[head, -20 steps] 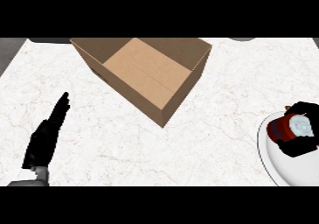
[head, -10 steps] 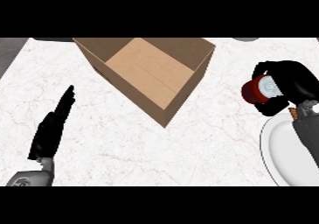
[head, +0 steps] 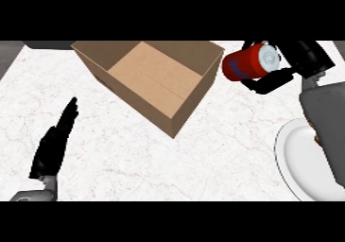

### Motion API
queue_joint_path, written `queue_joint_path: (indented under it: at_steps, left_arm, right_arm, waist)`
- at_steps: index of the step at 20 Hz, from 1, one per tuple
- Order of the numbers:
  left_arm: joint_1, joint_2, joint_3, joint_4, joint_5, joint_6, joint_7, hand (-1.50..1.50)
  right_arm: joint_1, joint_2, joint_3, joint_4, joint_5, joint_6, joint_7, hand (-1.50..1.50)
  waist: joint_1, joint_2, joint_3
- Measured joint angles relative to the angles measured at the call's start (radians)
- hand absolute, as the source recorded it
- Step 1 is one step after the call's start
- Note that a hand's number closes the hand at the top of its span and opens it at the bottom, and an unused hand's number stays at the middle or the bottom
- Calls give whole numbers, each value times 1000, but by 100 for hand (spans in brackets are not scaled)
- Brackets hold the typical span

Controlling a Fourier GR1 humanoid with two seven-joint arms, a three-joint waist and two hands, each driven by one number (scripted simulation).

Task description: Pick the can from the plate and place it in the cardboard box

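White marbled counter [head: 202,156] fills the head view, with a darker strip along its far edge. Toward twelve o'clock sits the open box [head: 150,78], turned corner-on so one corner points down at six; its brown floor shows bare. At about four o'clock, near the right edge, lies the white plate [head: 293,160], partly covered by the grey right forearm.

At roughly two o'clock the right hand [head: 300,64] has its fingers curled round the can [head: 252,61], which is off the plate and in the air, just beside the box's right corner but not yet over the opening. It is a red can with a blue label and a pale lid, tilted so the lid faces up and to the right.

Judging by its look, it is a rigid, light metal cylinder with a smooth, likely slippery wall. The sides are the place to hold it, across the middle of the body, as the hand seems to do now; a hold near either rim would let it pivot.

The left hand [head: 53,146] rests at eight o'clock, fingers straight and pointing up the counter, holding nothing.
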Motion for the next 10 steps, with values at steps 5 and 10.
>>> queue_joint_path:
  at_steps: [5, 10]
  left_arm:
    - [20, 2, 8, -14, -1, -4, 0, 0]
    - [23, 2, 17, -8, -7, -5, -10, 0]
  right_arm:
    - [-121, 72, -28, 44, -61, 29, -19, 150]
    - [-254, 172, -23, 117, -52, 10, 44, 150]
  waist:
    - [-11, -3, -1]
    - [-15, -4, -1]
